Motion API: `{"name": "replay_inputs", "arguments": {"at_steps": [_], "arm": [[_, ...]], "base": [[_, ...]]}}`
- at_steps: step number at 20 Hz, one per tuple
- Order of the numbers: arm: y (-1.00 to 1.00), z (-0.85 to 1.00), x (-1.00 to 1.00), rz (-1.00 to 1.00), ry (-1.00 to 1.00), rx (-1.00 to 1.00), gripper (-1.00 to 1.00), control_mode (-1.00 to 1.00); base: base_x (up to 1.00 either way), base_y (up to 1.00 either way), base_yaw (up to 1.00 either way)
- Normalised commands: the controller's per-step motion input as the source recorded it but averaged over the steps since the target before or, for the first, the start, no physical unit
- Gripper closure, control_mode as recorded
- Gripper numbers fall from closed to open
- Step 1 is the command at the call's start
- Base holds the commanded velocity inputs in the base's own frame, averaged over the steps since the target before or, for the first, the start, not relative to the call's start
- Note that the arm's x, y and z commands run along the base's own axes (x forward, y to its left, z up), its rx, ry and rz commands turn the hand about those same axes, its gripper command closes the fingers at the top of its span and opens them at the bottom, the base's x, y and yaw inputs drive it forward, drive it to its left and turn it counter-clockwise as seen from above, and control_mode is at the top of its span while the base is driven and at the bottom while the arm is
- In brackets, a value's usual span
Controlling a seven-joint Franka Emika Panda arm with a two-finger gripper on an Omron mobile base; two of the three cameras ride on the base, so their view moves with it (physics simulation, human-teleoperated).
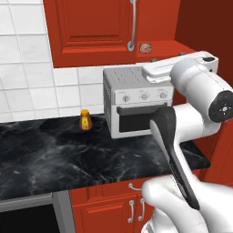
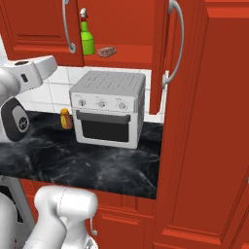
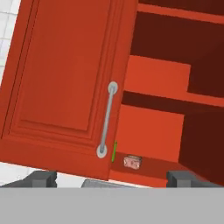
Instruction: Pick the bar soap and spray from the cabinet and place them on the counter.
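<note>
Cabinet (image 2: 124, 29) stands open above the black marble bench (image 2: 97, 160), both pickups on its red shelf: the spray (image 2: 87, 38), then the bar soap (image 3: 132, 162) just beyond the spread, empty fingers (image 3: 43, 178). Nothing is grasped yet; next, I judge, comes reaching forward to straddle the soap.

I am finding no writing I can read: the spray (image 2: 87, 38) is showing only plain green, and the small orange bottle (image 2: 65, 119) on the desk (image 2: 116, 165) only a blurred yellow label.
</note>
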Motion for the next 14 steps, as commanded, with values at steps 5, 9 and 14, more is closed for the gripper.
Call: {"name": "replay_inputs", "arguments": {"at_steps": [5, 9, 14], "arm": [[0.03, 0.00, 0.00, 0.19, -0.06, 0.11, -1.00, -1.00], [0.04, 0.00, 0.00, 0.11, -0.12, 0.02, -1.00, -1.00], [0.03, 0.05, 0.00, 0.02, -0.18, 0.00, -1.00, -1.00]], "base": [[0.00, 0.00, 0.00], [0.00, 0.00, 0.00], [0.00, 0.00, 0.00]]}}
